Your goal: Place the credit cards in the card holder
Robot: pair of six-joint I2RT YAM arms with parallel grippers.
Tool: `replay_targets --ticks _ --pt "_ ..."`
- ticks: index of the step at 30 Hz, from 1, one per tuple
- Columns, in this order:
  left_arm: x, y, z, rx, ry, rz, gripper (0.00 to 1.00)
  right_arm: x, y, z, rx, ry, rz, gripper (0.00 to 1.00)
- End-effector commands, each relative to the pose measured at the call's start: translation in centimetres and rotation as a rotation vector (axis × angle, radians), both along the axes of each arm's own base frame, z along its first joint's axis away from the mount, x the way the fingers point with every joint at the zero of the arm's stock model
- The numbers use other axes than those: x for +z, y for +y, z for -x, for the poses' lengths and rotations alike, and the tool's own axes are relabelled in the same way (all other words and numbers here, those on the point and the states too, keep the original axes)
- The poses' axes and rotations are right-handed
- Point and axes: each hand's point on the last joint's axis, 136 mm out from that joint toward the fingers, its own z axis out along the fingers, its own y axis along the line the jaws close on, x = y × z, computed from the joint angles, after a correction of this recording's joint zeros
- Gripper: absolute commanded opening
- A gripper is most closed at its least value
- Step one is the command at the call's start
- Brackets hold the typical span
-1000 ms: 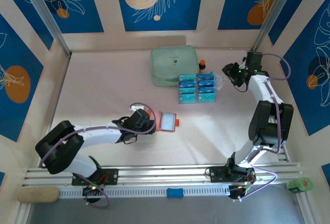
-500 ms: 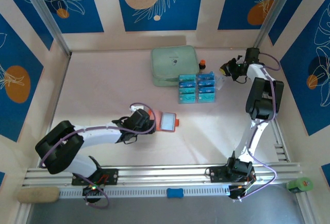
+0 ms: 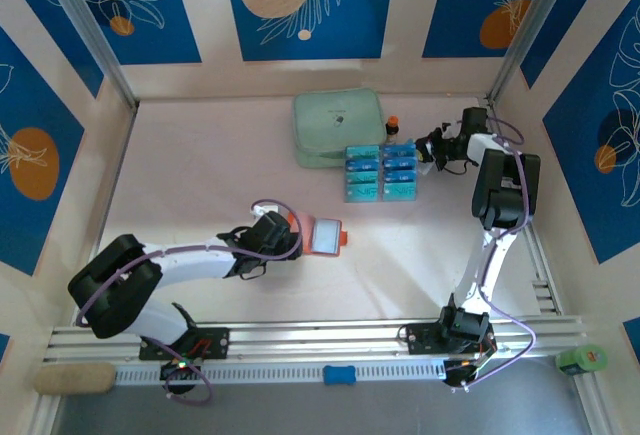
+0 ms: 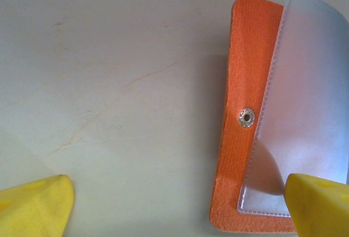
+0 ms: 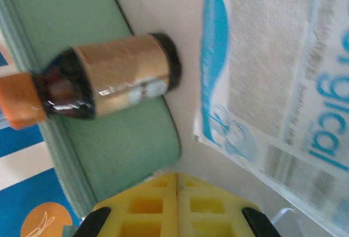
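Right fingers (image 5: 144, 204) neared teal-and-blue tray (image 3: 383, 198); card holder (image 3: 326, 235) open.

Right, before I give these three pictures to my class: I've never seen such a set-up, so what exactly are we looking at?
Two robot arms, left and right, are bolted at the table's near edge. The overhead picture looks down on both; the other two come from a camera on each wrist. On the table lie an open orange card holder, a teal-and-blue tray, a mint-green zip case, a small brown bottle and a white-and-blue packet. The left claw is open, one yellow finger over the holder's corner. The right claw is shut, near the bottle. Neither holds anything.
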Motion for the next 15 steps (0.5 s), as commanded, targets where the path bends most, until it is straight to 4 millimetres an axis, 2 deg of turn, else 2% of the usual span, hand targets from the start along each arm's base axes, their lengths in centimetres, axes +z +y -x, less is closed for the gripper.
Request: replay_targets --ticks 1,10,15 --pt "-0.3 0.6 0.5 0.004 0.021 -0.002 0.98 3.4 0.7 0.8 0.026 -0.078 -0.032 0.00" --pt "0.1 1.0 0.9 0.005 0.007 0.015 0.98 4.1 1.9 4.2 0.032 -0.083 -0.038 0.00" --pt "0.2 1.2 1.2 0.004 0.005 0.020 0.98 5.1 1.1 6.2 -0.012 -0.100 0.016 0.00"
